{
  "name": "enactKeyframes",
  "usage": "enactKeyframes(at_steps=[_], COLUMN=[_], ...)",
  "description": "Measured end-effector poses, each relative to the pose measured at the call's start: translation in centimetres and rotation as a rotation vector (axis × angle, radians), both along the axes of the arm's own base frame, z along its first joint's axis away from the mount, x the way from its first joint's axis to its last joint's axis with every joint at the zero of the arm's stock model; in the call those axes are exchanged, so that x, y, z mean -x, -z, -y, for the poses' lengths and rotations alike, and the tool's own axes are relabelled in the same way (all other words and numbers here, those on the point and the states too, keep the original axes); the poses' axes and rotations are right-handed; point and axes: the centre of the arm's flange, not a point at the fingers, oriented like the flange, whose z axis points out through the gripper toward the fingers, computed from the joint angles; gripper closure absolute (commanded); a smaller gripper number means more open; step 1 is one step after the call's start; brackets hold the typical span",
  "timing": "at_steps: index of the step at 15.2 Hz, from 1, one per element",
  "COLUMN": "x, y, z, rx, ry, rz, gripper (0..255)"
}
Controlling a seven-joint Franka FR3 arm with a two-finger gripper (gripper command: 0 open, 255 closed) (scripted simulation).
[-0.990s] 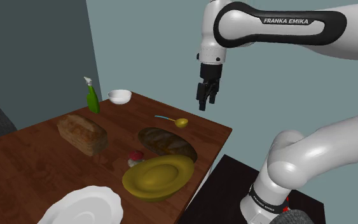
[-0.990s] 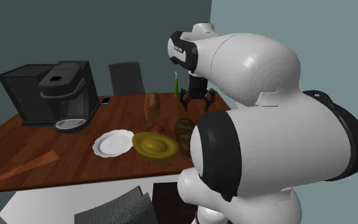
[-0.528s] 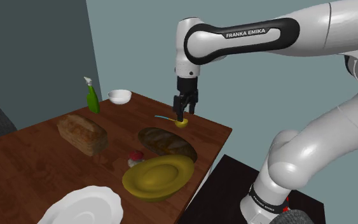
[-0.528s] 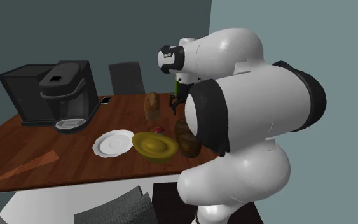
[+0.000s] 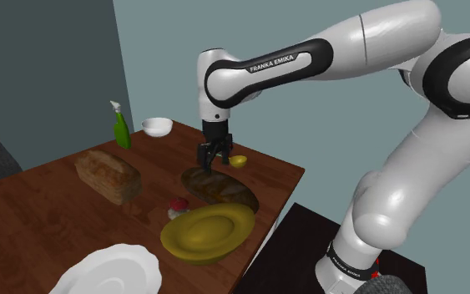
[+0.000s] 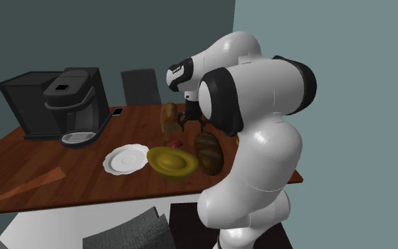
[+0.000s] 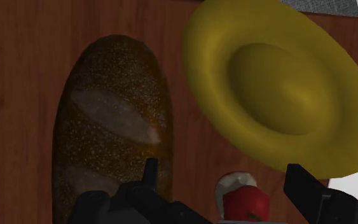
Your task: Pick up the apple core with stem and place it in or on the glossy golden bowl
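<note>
Brown wood makes up the desk [image 5: 24,209], and the white arm [image 5: 291,63] reaches over its right end in the shoulder view. The golden bowl [image 5: 208,232] sits at the near edge there, wide, shallow and empty. Just beyond it lies a dark crusty loaf [image 5: 216,185], its long axis running from far left to near right in that view. A second loaf [image 5: 108,174] lies well apart to the left, and a white plate [image 5: 112,271] sits at the near left.

The gripper [image 5: 210,165] hangs above the far end of the dark loaf with its fingers spread wide and nothing between them.

What matters for us is the apple core [image 5: 177,207]. It stands on the desk just beside the bowl's far-left rim and the loaf's left long side, so it is nearer, lower and a little to the shoulder view's left of the gripper. It seems to stand on end, red over white — we cannot make out a stem. In the wrist view the core [image 7: 241,197] lies between the lines of the two fingers, untouched.

We judge the descent tight, with loaf on one side and bowl rim on the other. A yellow spoon [image 5: 238,160] lies clear on the far side.
</note>
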Motion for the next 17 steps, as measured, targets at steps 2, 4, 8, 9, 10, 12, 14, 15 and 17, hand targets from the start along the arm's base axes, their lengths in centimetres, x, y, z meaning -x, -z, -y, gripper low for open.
enactKeyframes(at_steps=[2,4,8,9,10,12,14,15,17], x=[-1.6,-3.2,-7.1,-7.8,-8.5,-9.8,-10.1,-10.0,-9.8], y=[1.6,2.8,6.1,7.3,8.0,9.3,10.4,10.8,11.9], z=[-1.6,-3.2,-6.1,-6.9,-7.7,-8.7,-9.1,-9.2,-9.3], rx=[-0.004,-0.008,-0.016,-0.018,-0.020,-0.023,-0.024,-0.024,-0.024], ry=[-0.003,-0.007,-0.013,-0.015,-0.016,-0.019,-0.020,-0.020,-0.020], rz=[-0.007,-0.015,-0.031,-0.035,-0.039,-0.046,-0.048,-0.048,-0.048], gripper=[0,0,0,0,0,0,0,0,0])
